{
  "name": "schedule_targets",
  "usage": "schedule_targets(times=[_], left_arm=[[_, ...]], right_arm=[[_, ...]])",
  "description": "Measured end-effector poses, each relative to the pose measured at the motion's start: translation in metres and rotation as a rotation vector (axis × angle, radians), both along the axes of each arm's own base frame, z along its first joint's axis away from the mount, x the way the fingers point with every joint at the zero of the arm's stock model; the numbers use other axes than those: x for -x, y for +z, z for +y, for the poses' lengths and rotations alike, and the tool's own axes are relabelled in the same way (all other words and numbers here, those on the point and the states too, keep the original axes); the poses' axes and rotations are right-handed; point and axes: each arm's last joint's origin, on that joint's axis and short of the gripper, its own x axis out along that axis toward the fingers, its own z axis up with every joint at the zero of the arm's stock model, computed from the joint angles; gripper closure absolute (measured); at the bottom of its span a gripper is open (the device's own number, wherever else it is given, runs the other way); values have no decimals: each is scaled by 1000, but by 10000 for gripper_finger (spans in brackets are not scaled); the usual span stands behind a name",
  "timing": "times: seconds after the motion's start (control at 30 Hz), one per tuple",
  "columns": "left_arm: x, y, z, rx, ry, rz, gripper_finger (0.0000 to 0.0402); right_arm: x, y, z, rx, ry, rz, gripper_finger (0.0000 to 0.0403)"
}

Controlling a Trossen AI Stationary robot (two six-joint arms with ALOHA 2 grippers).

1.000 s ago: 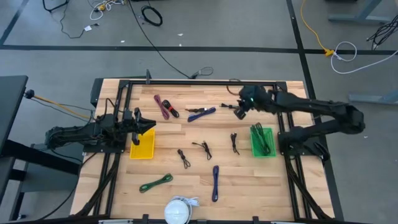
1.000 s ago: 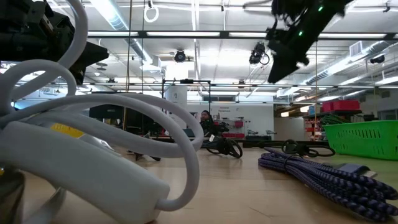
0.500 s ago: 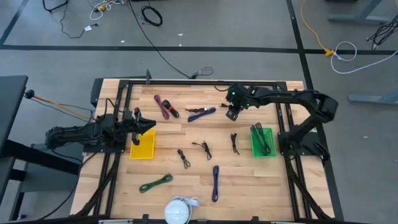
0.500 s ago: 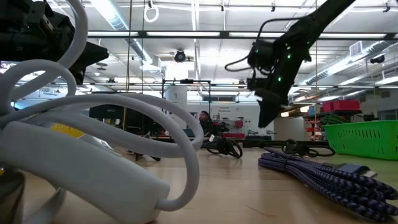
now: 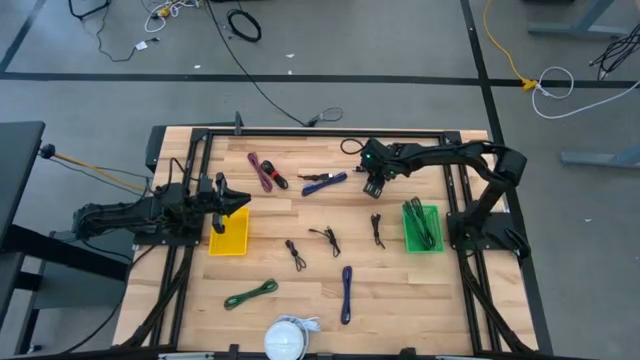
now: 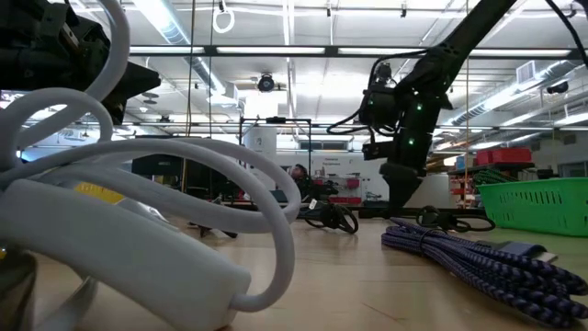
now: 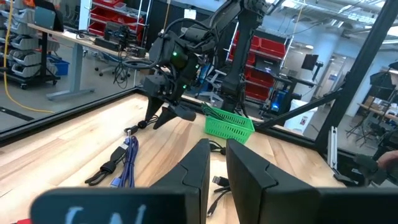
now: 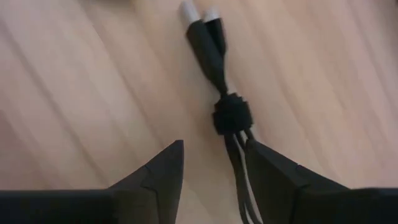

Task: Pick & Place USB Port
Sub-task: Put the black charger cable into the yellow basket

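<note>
My right gripper [image 5: 372,186] hangs open over the far middle of the table, pointing down, and also shows in the low view [image 6: 400,179]. Its wrist view shows a black USB cable bundle [image 8: 227,112] lying flat on the wood, tied by a black strap, with two silver plugs [image 8: 196,12] at one end. The bundle lies ahead of the open fingers [image 8: 214,149] and runs close past one fingertip, apart from it. In the high view a black bundle [image 5: 377,230] lies just nearward of the gripper. My left gripper [image 5: 238,205] waits over the yellow bin [image 5: 228,238] with its fingers close together.
A green basket [image 5: 422,228] holding cables stands right of the gripper. A blue cable [image 5: 325,182] lies to its left and a maroon one [image 5: 265,172] farther left. More black bundles [image 5: 325,238] [image 5: 296,253], a blue one [image 5: 346,293], a green one [image 5: 250,293] and a white cable [image 5: 285,338] lie nearer.
My right gripper has swung toward the table's left and come down from high above the table to just over the wood, near the black bundle. Its elbow has drawn in toward the table. The fingers stayed open. Nothing on the table has moved.
</note>
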Motion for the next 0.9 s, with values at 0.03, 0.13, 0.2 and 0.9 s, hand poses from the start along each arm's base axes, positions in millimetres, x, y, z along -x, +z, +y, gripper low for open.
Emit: schedule_targets(times=[0.03, 0.13, 0.2, 0.9], left_arm=[[0, 0, 0, 0, 0, 0, 344], [0, 0, 0, 0, 0, 0, 344], [0, 0, 0, 0, 0, 1, 344], [0, 0, 0, 7, -1, 0, 344]], right_arm=[[0, 0, -1, 14, -1, 2, 235], [-2, 1, -3, 43, -5, -12, 245], [-2, 2, -5, 38, -5, -29, 252], [-2, -17, -5, -32, -34, 32, 313]])
